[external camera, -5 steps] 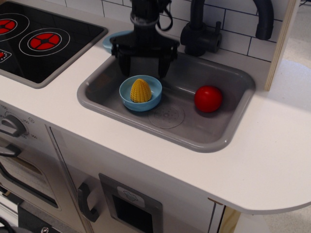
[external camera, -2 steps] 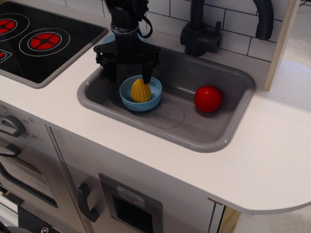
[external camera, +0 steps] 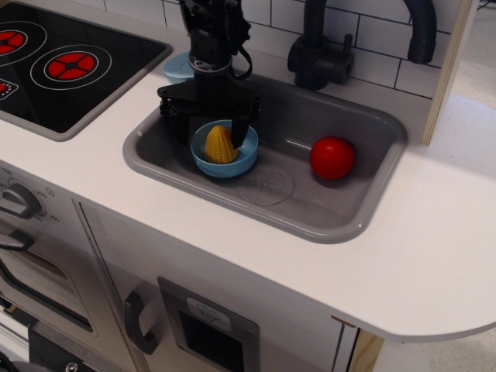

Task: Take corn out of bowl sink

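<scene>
The yellow corn [external camera: 219,145] lies in the light blue bowl [external camera: 235,166], which stands at the left end of the grey sink [external camera: 364,226]. My black gripper [external camera: 214,133] hangs straight down over the bowl. It is open, with one finger left of the corn at the bowl's left rim and the other finger [external camera: 240,130] inside the bowl just right of the corn. The jaws stand on either side of the corn without closing on it. The gripper hides the back of the bowl.
A red ball [external camera: 332,157] lies at the right of the sink floor, beyond the embossed drain circle [external camera: 266,186]. A black faucet [external camera: 319,56] stands behind the sink. A flat light blue plate [external camera: 175,67] lies behind the gripper. The black stove top [external camera: 62,66] is at the left.
The gripper has moved from the back of the sink forward and down over the bowl. Its fingers now straddle the corn. The corn leans slightly; the bowl and ball have not moved.
</scene>
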Action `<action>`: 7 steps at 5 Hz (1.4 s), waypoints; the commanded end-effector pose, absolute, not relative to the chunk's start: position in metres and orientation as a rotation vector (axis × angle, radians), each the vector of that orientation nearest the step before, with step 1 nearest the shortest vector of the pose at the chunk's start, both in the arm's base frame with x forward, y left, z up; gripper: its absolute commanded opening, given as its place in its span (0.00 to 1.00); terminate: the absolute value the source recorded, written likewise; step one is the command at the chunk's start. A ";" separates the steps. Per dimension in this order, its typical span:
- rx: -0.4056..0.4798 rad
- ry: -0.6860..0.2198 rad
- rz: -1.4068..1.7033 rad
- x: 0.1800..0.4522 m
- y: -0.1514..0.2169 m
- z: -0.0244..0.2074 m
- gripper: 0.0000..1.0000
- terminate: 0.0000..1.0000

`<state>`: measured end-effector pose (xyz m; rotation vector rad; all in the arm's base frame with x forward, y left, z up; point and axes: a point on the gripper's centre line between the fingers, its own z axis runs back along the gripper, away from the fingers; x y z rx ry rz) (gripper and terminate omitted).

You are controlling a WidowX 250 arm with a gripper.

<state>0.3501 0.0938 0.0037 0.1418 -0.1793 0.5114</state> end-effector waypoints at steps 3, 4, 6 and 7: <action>0.127 -0.272 0.562 0.357 0.097 0.036 0.00 0.00; 0.094 -0.307 0.587 0.357 0.094 0.054 0.00 0.00; -0.023 -0.317 0.595 0.356 0.069 0.089 0.00 0.00; -0.045 -0.243 0.544 0.345 0.045 0.087 0.00 0.00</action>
